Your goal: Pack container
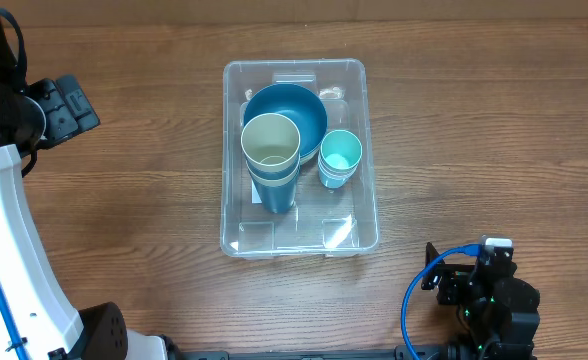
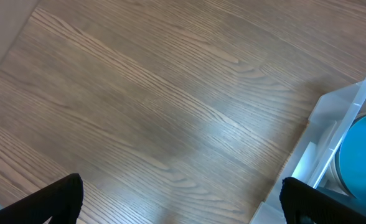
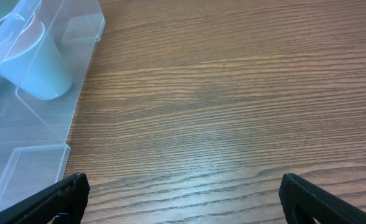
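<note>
Left gripper and right gripper gape wide, empty. Large clear plastic rectangular container looks packed; park arms at nine and five o'clock, clear.

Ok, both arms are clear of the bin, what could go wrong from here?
The tall cup stack looks top-heavy; a nudge to the bin could tip it onto the small teal cup. The blue bowl crowds the stack, so any reach inside might knock both.

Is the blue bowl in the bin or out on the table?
In: the bowl sits inside the walls of the bin, at its far end.
</note>
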Tool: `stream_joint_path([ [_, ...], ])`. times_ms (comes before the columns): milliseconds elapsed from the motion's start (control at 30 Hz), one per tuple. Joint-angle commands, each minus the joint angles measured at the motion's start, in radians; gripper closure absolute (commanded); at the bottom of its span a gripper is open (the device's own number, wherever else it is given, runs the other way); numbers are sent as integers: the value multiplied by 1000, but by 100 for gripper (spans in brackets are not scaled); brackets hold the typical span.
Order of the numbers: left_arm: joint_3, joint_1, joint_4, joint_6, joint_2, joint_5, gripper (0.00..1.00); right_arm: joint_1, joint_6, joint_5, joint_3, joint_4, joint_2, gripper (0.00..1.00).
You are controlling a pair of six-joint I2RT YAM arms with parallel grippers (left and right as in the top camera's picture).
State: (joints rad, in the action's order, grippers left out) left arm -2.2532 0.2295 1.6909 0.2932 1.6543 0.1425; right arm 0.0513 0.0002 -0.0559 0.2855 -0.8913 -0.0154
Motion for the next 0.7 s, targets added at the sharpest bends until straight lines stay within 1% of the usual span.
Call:
stream_joint_path([
  [0, -20, -1, -2, -5, -6, -5, 0, -5, -1, -10, -3, 2, 11, 0],
  [33, -20, -1, -8, -6, -6, -1, 0, -5, -1, -10, -3, 2, 11, 0],
  [133, -11, -1, -93, -5, -6, -10, 0, -5, -1, -10, -3, 2, 11, 0],
  [233, 62, -12, -248, -32, -31, -78, 0, -5, -1, -10, -3, 2, 11, 0],
  [400, 271, -54, -492, -103, -139, -163, 0, -5, -1, -10, -3, 2, 11, 0],
  [600, 558, -116, -722, -183, -341, -163, 0, -5, -1, -10, -3, 2, 11, 0],
  [667, 671, -122, -799, -190, -425, -163, 0, -5, -1, -10, -3, 2, 11, 0],
])
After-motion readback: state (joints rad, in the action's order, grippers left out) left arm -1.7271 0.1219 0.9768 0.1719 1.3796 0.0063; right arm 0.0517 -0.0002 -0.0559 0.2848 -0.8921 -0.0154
